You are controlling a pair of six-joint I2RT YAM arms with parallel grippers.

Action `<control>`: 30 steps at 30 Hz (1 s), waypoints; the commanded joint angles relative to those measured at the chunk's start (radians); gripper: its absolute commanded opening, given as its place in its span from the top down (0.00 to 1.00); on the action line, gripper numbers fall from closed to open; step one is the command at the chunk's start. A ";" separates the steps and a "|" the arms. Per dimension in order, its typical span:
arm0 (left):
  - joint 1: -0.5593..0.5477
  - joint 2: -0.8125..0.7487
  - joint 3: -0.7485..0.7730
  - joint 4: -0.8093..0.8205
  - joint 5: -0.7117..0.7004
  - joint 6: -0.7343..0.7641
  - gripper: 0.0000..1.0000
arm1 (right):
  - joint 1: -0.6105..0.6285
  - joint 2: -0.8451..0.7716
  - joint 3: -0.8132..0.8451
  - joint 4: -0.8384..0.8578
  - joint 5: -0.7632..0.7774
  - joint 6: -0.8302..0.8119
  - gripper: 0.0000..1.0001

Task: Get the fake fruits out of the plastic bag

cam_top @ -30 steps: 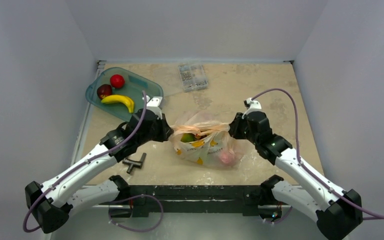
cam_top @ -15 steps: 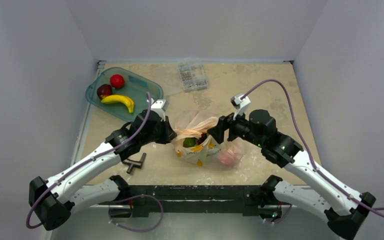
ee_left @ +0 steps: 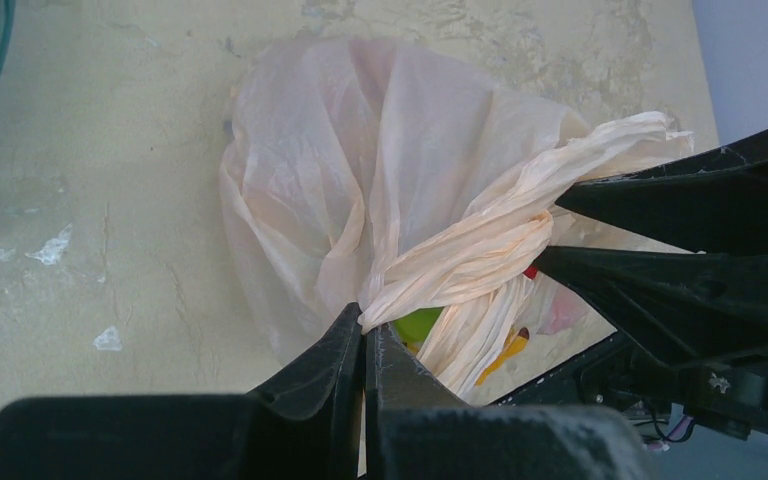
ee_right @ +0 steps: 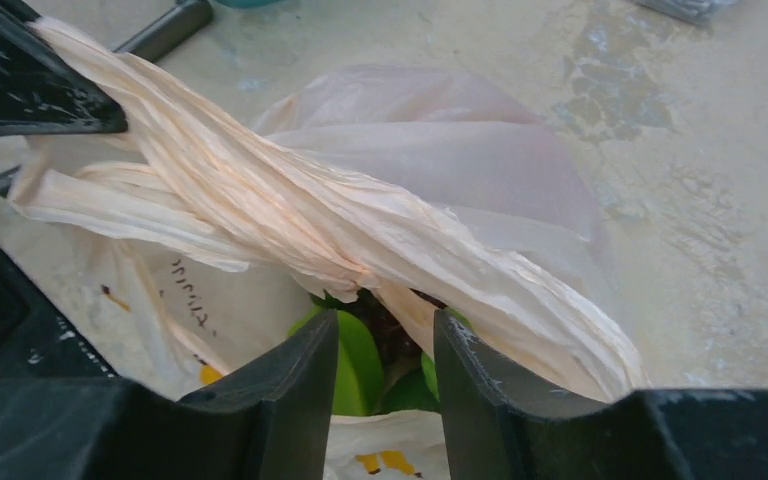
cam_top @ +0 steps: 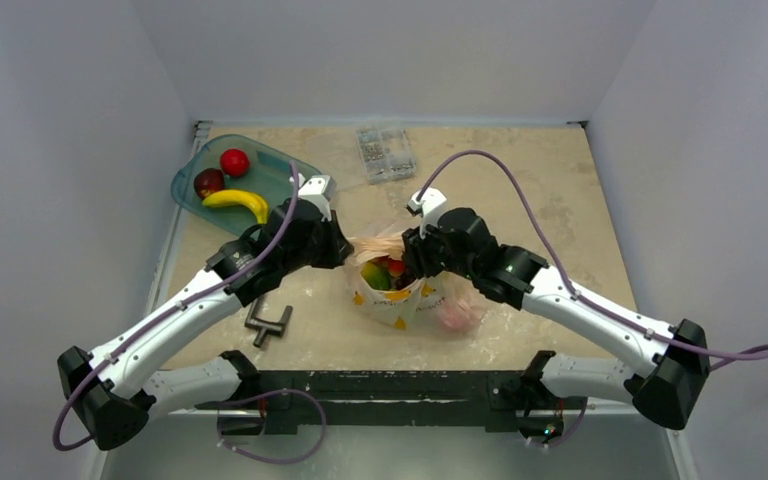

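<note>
The pale-orange plastic bag (cam_top: 400,298) lies at the table's middle with its mouth up. My left gripper (cam_top: 345,250) is shut on its twisted handle (ee_left: 460,255), pinched at the fingertips (ee_left: 364,335). My right gripper (cam_top: 410,262) is open just above the bag's mouth, under the handle strand (ee_right: 290,215). Between its jaws (ee_right: 385,335) show green limes (ee_right: 357,365) and a dark grape cluster (ee_right: 395,335). From above, a lime (cam_top: 375,277) and something red (cam_top: 395,266) show in the mouth. A pink fruit (cam_top: 452,315) shows through the bag's right side.
A teal tray (cam_top: 290,175) at the back left holds a banana (cam_top: 237,202), a red apple (cam_top: 234,161) and a dark red apple (cam_top: 208,182). A clear box of small parts (cam_top: 385,152) stands at the back. A grey metal clamp (cam_top: 268,323) lies under my left arm.
My right gripper has swung left from the bag's right side to above its mouth. The bag has bunched up narrower. My left gripper keeps its hold on the handle.
</note>
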 commanded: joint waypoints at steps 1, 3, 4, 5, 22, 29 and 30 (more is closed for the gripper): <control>0.005 0.002 0.048 -0.022 -0.027 0.007 1.00 | 0.053 0.011 -0.011 0.061 0.226 -0.065 0.54; 0.006 -0.004 0.046 -0.010 -0.016 0.003 1.00 | 0.113 0.034 -0.018 0.077 0.357 -0.078 0.46; 0.005 -0.005 0.048 -0.011 -0.015 0.006 1.00 | 0.153 0.051 -0.017 0.083 0.463 -0.075 0.41; 0.006 -0.006 0.051 -0.012 -0.015 0.009 1.00 | 0.189 0.072 -0.018 0.090 0.564 -0.077 0.36; 0.005 -0.016 0.041 -0.037 -0.069 -0.004 1.00 | 0.273 0.259 -0.065 0.214 1.085 -0.095 0.56; 0.005 -0.060 -0.021 -0.045 -0.134 -0.101 1.00 | 0.270 0.031 -0.112 0.267 0.926 -0.010 1.00; 0.006 -0.071 -0.035 -0.030 -0.134 -0.113 1.00 | 0.266 -0.015 -0.126 0.274 0.875 0.028 1.00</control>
